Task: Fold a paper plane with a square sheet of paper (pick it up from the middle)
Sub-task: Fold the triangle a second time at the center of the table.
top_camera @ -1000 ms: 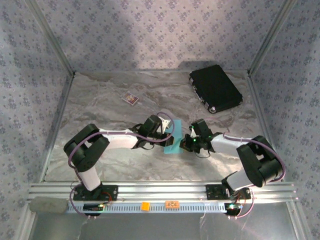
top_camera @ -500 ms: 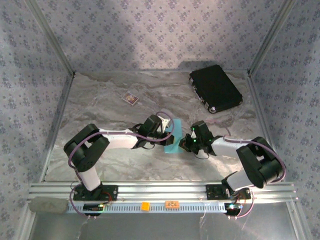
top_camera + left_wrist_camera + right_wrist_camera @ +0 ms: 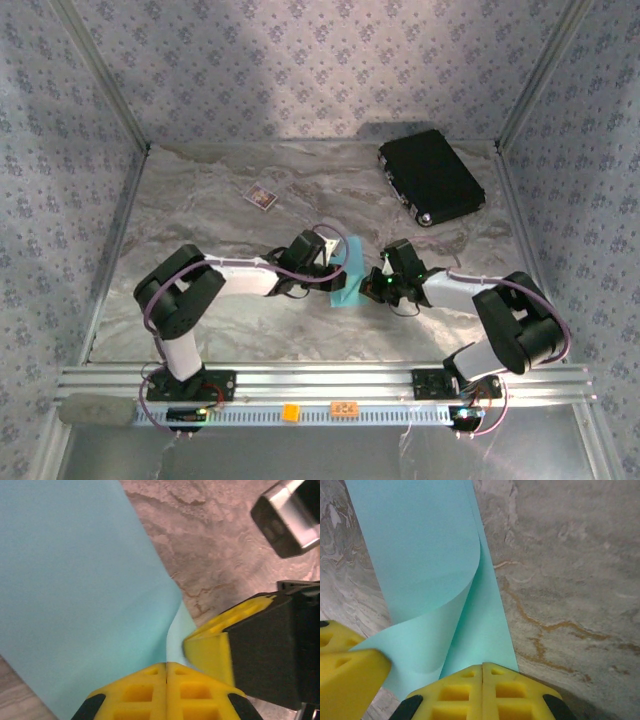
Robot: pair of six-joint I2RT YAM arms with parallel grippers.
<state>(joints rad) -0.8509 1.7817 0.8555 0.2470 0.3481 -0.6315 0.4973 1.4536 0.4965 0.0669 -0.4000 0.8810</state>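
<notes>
We count two arms meeting mid-tabletop [image 3: 200, 210]. The left fingers [image 3: 167, 666] are pressed together, gripping the curled-up flap of the one square sheet of paper [image 3: 75, 580]. The right fingers [image 3: 483, 667] are likewise closed, on the sheet's flat lower layer. Farther back lie one small dark card [image 3: 262, 196] and, far right, one closed black case [image 3: 432, 176].

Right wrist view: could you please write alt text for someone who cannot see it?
A light-blue square sheet of paper lies on a marbled table, one flap curled up and over. The right tool, shut, meets its near edge; the left tool pinches the flap's corner.
</notes>
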